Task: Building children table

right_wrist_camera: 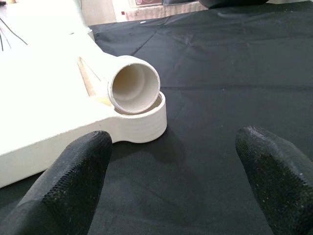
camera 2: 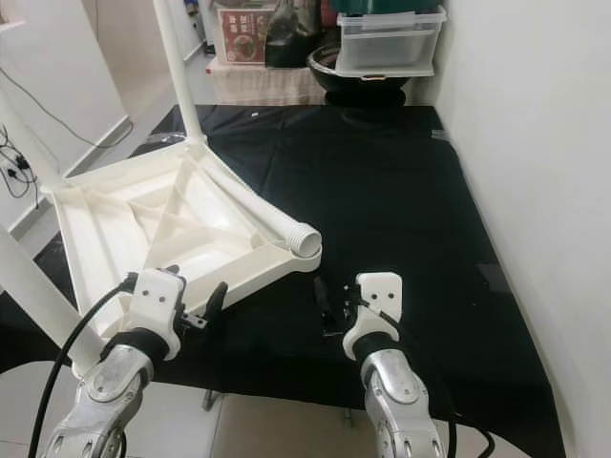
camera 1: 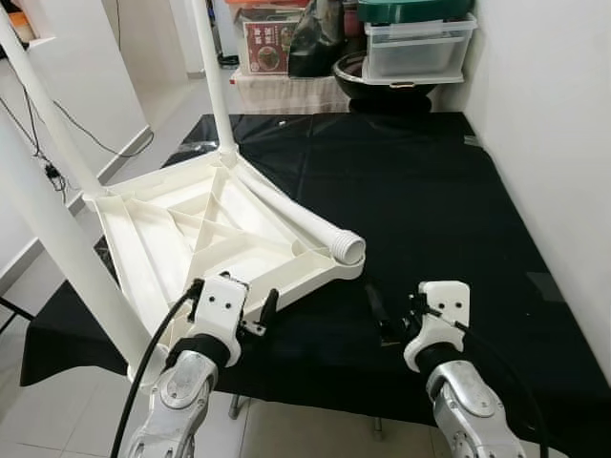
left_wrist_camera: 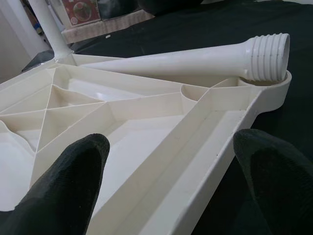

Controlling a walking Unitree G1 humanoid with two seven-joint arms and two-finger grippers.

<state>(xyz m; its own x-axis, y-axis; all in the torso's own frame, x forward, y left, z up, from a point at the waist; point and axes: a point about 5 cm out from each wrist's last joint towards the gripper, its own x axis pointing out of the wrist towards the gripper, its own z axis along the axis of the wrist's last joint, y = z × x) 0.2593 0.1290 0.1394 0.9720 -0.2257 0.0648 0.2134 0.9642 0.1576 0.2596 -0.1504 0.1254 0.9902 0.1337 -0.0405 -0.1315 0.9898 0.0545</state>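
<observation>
A white plastic table top [camera 1: 205,239] lies upside down on the black cloth, its ribbed underside facing up. Three white legs stand upright in its corners: the far leg [camera 1: 214,76], the left leg [camera 1: 48,119] and the near leg [camera 1: 72,262]. A loose leg [camera 1: 305,224] lies across the top, its threaded end [left_wrist_camera: 268,58] resting on the near right corner socket [right_wrist_camera: 142,122]. My left gripper [camera 1: 234,303] is open, its fingers [left_wrist_camera: 73,181] straddling the top's near rim. To the right of that corner my right gripper [camera 1: 396,310] is open and facing the leg's hollow end [right_wrist_camera: 134,84], with nothing between its fingers.
The black cloth [camera 1: 410,200] covers the low platform, and its front edge is just below my grippers. A white wall [camera 1: 554,143] runs along the right. Clear storage boxes [camera 1: 418,48], a black bowl [camera 1: 351,74] and a carton [camera 1: 267,43] stand at the far end. Cables [camera 1: 48,172] trail on the left floor.
</observation>
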